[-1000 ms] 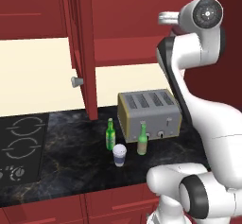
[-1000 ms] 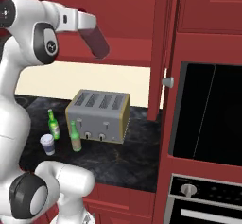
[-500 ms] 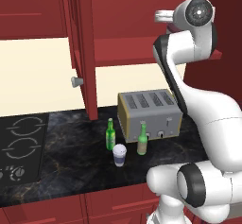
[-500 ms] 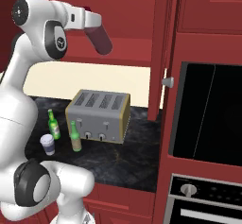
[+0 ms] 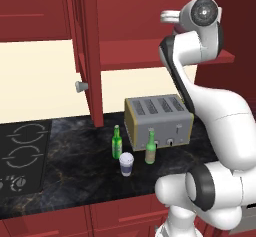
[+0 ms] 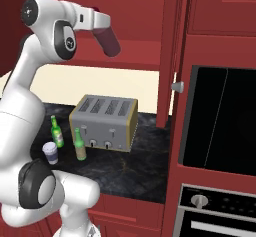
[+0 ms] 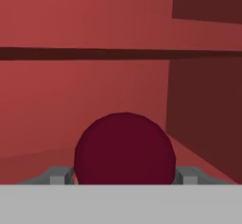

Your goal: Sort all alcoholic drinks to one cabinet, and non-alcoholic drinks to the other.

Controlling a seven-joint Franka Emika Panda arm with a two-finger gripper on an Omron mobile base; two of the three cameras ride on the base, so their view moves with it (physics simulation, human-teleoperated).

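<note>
- Right base view has the arm raised high, its forearm reaching toward the open upper cabinet, with the juice bottle hanging tilted from the hand in front of the shelf.
- Hand view looks along the claw: its jaws stand wide on either side of the juice bottle's round maroon end, clamped on it, inside the red cabinet.
- Two slim green bottles stand on the surface: a bright green bottle and an olive bottle.
- One white cup stands just in front, between them.
- One toaster sits just behind the bottles.
- Dark marbled surface, a cooktop to the left, red cabinets, and a black oven to the right.
</note>
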